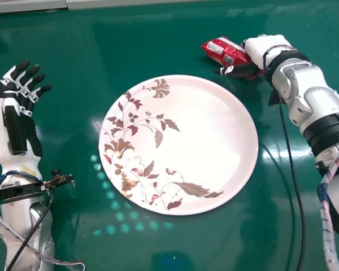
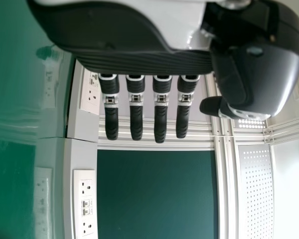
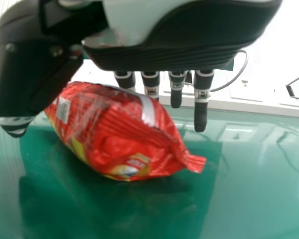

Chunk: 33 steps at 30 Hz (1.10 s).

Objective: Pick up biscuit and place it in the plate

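Red and glossy, the biscuit packet (image 1: 221, 51) is lying at the upper right of the head view, immediately left of the right hand (image 1: 266, 44), the nearer of the two. Its long axis is slanting from upper left down toward that palm, the thumb extending along its lower side. The right fingers are hanging open and fairly straight, not curling round it, so closing across that axis is seemingly coming next. The plate (image 1: 214, 141) is sitting lower left of the packet; the left hand (image 1: 22, 84) is idling open at the left.
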Available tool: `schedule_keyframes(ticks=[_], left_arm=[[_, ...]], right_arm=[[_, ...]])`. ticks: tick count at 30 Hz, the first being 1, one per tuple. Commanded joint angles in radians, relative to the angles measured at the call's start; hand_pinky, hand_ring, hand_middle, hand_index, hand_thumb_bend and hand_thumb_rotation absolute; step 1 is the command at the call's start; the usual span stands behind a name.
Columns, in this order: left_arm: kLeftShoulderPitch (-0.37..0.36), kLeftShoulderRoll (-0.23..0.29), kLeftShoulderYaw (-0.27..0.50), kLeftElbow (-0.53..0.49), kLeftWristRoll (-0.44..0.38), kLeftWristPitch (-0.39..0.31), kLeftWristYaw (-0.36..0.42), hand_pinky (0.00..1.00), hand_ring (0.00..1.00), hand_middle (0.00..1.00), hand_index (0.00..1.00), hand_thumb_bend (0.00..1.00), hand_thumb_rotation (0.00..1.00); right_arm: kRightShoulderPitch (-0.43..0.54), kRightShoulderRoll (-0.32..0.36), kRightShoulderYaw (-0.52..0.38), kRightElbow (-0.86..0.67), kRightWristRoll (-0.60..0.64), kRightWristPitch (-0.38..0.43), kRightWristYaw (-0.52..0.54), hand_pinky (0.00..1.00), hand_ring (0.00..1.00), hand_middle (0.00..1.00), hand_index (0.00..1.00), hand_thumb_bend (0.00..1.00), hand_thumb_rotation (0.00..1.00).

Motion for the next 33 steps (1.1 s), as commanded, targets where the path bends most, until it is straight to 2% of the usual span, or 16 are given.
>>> schedule_keyframes(ticks=[1, 4, 5, 7, 8, 9, 10, 12, 15, 17, 21, 23, 24, 27, 33], left_arm=[[0.032, -0.005, 0.004, -0.006, 0.003, 0.004, 0.004, 0.73, 0.80, 0.81, 0.82, 0.11, 0.00], [0.032, -0.006, 0.003, -0.007, -0.003, 0.002, 0.001, 0.73, 0.80, 0.81, 0.82, 0.10, 0.00], [0.033, -0.007, 0.002, -0.012, -0.005, 0.003, 0.001, 0.73, 0.80, 0.81, 0.81, 0.10, 0.00], [0.034, -0.008, 0.001, -0.021, -0.004, 0.008, 0.002, 0.73, 0.80, 0.81, 0.81, 0.10, 0.00], [0.035, -0.007, 0.002, -0.022, -0.004, 0.007, 0.002, 0.73, 0.80, 0.81, 0.81, 0.10, 0.00], [0.038, -0.007, 0.004, -0.028, -0.006, 0.013, 0.003, 0.72, 0.80, 0.81, 0.82, 0.10, 0.00], [0.040, -0.007, 0.005, -0.033, -0.008, 0.018, 0.003, 0.73, 0.81, 0.82, 0.82, 0.10, 0.00], [0.045, -0.007, 0.006, -0.045, -0.009, 0.025, 0.004, 0.73, 0.81, 0.83, 0.83, 0.10, 0.00], [0.053, -0.006, 0.007, -0.062, -0.011, 0.032, 0.004, 0.72, 0.81, 0.82, 0.83, 0.10, 0.00], [0.056, -0.004, 0.008, -0.066, -0.013, 0.034, 0.003, 0.73, 0.81, 0.82, 0.83, 0.09, 0.00], [0.048, 0.003, 0.014, -0.046, -0.018, 0.018, -0.005, 0.73, 0.82, 0.83, 0.82, 0.08, 0.00], [0.043, 0.003, 0.015, -0.043, -0.016, 0.016, -0.004, 0.71, 0.80, 0.82, 0.82, 0.08, 0.00], [0.041, 0.001, 0.015, -0.043, -0.021, 0.017, -0.005, 0.71, 0.80, 0.81, 0.82, 0.08, 0.00], [0.034, 0.004, 0.017, -0.039, -0.022, 0.022, -0.004, 0.74, 0.80, 0.82, 0.82, 0.08, 0.00], [0.025, 0.008, 0.019, -0.028, -0.022, 0.015, -0.009, 0.72, 0.79, 0.81, 0.82, 0.08, 0.00]], right_arm=[[-0.022, 0.019, 0.005, 0.029, 0.015, -0.004, 0.010, 0.76, 0.87, 0.89, 0.85, 1.00, 0.71], [-0.038, 0.032, 0.024, 0.062, 0.005, -0.005, -0.002, 0.71, 0.83, 0.85, 0.80, 1.00, 0.65], [-0.043, 0.038, 0.029, 0.078, 0.003, -0.005, -0.016, 0.67, 0.79, 0.82, 0.78, 1.00, 0.58], [-0.049, 0.047, 0.038, 0.114, 0.000, -0.017, -0.066, 0.49, 0.62, 0.68, 0.68, 0.93, 0.34], [-0.051, 0.048, 0.041, 0.131, 0.001, -0.029, -0.093, 0.41, 0.53, 0.56, 0.60, 0.74, 0.17], [-0.050, 0.047, 0.039, 0.145, 0.007, -0.045, -0.129, 0.36, 0.46, 0.52, 0.58, 0.63, 0.09], [-0.050, 0.047, 0.038, 0.156, 0.011, -0.056, -0.154, 0.31, 0.42, 0.49, 0.57, 0.57, 0.04], [-0.052, 0.044, 0.048, 0.178, 0.003, -0.075, -0.213, 0.26, 0.38, 0.46, 0.56, 0.52, 0.01], [-0.066, 0.043, 0.075, 0.216, -0.023, -0.070, -0.279, 0.19, 0.35, 0.45, 0.55, 0.51, 0.00], [-0.073, 0.033, 0.088, 0.228, -0.036, -0.079, -0.317, 0.14, 0.39, 0.49, 0.50, 0.51, 0.00], [-0.082, 0.024, 0.108, 0.233, -0.055, -0.073, -0.361, 0.09, 0.41, 0.50, 0.48, 0.51, 0.00], [-0.085, 0.020, 0.110, 0.230, -0.056, -0.070, -0.368, 0.07, 0.19, 0.48, 0.47, 0.52, 0.00], [-0.086, 0.018, 0.111, 0.229, -0.056, -0.071, -0.371, 0.06, 0.15, 0.47, 0.47, 0.52, 0.00], [-0.089, 0.014, 0.113, 0.226, -0.057, -0.069, -0.383, 0.06, 0.12, 0.47, 0.47, 0.52, 0.00], [-0.081, -0.009, 0.109, 0.204, -0.052, -0.093, -0.439, 0.07, 0.12, 0.47, 0.47, 0.52, 0.00]])
